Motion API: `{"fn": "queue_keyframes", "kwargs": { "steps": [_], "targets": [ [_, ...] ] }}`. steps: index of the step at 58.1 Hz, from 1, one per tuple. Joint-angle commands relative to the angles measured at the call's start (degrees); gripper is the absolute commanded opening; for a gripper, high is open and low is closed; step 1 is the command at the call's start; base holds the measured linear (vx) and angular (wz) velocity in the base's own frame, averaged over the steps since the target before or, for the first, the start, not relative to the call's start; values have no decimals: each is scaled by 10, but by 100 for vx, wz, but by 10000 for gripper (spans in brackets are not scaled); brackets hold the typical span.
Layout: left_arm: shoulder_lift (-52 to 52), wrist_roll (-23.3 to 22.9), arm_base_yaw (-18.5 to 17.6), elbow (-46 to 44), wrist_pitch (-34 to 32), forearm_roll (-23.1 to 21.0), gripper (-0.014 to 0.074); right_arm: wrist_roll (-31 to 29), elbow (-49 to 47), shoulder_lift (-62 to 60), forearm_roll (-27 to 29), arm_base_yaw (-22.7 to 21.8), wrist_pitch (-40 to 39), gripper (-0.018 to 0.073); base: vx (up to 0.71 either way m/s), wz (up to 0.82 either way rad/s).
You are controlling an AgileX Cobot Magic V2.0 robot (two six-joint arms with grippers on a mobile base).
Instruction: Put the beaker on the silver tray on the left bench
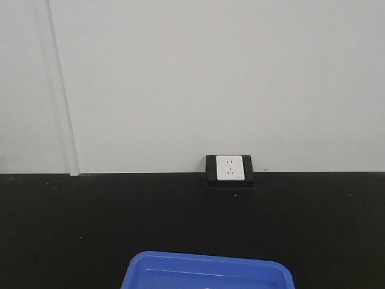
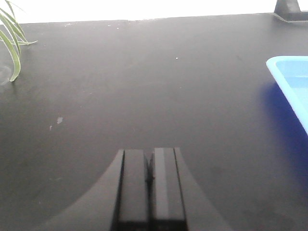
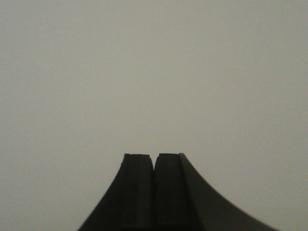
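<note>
Left wrist view: the left claw [image 2: 150, 151] has its two fingers pressed together with nothing between them, and it hangs over bare black counter [image 2: 144, 86]. Ahead of this claw and off to its right lies one blue tray [image 2: 288, 72], only a corner of it in frame, resting on the counter and well apart from the claw. Far ahead and to the claw's left, a few thin green leaves [image 2: 17, 60] droop in from the edge. Far ahead on the right, at the counter's back edge, sits the dark base of one socket [image 2: 291, 9].

In the right wrist view, the right claw [image 3: 154, 156] is likewise pressed together and holds nothing. All that shows beyond it is one plain grey surface [image 3: 154, 72].

The front view shows the same counter [image 1: 90, 229] running under a pale wall [image 1: 210, 78]. One white socket [image 1: 230, 168] in a black housing stands where the two meet, and the one blue tray [image 1: 204, 257] lies at the near edge. Neither claw shows here.

Where the beaker and the silver tray are cannot be told from these three views.
</note>
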Motion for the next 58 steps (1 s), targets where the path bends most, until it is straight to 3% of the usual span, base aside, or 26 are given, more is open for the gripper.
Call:
{"fn": "queue_keyframes", "kwargs": {
  "steps": [1,15,38,47,58],
  "targets": [
    [-9,-1,-4,16,-44,-1,1,-9,-85,85,-18,-4,-23,-6,0,0],
    [-9,-1,-4,16,-44,-1,1,-3,-127,204,-16,-4,-29,-6,0,0],
    [-9,-1,-4,16,-44,-1,1,-3,-125,241,-18,-4,-17,42,0,0],
    [-9,-1,-4,16,-44,-1,1,-3,-125,241,-18,-4,5,184,0,0],
    [-9,-1,-4,16,-44,-1,1,-3,-125,242,-16,-4,55,526,0,0]
  ]
}}
